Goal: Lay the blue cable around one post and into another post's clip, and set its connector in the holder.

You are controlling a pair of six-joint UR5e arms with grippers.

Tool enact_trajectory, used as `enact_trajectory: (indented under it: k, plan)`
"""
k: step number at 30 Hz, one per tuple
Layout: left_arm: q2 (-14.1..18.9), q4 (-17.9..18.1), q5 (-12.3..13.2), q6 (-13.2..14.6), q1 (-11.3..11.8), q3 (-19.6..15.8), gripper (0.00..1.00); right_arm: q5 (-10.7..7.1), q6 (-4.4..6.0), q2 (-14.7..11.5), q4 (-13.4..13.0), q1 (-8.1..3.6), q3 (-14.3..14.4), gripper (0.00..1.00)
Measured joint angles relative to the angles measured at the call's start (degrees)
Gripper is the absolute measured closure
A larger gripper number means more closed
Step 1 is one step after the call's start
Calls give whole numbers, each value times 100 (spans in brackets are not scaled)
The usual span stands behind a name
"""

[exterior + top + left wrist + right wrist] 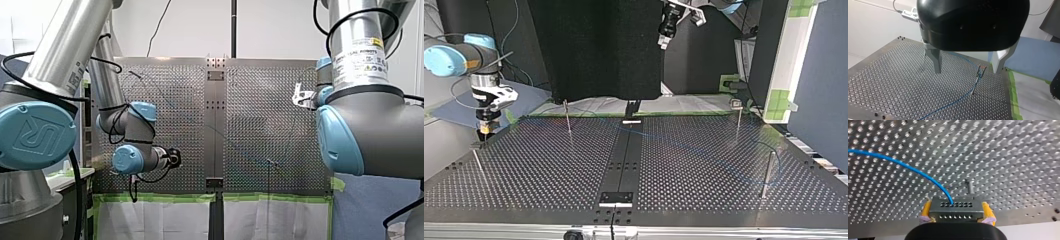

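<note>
My right gripper (pixel 956 204) is shut with its yellow pads on a small perforated metal connector (pixel 955 216). The blue cable (pixel 910 168) leaves the connector's top and curves away over the perforated table. A short post (pixel 970 187) stands just ahead of it. In the top view my right gripper (pixel 485 131) hangs low over the table's left edge, above a thin post (pixel 478 162). My left gripper (pixel 967 72) is open and holds nothing. It hovers above the cable (pixel 958 100), which passes a clip post (pixel 980 71). In the top view my left gripper (pixel 665 40) is raised high at the back.
More thin posts stand on the table (pixel 549 190): one at the back left (pixel 567 116), one at the back right (pixel 738 120) and one at the right (pixel 768 174). A black strip (pixel 624 155) runs down the middle. Green tape (pixel 1014 100) lines the far edge.
</note>
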Motion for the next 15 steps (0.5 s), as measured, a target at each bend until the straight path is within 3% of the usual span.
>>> enact_trajectory:
  k: [8, 15]
  plan:
    - [0, -2, 2, -3, -6, 1, 0, -31, 61, -275, 370, -4, -16, 79]
    - [0, -28, -1, -2, -6, -2, 0, -11, 39, -75, 573, -24, -17, 79]
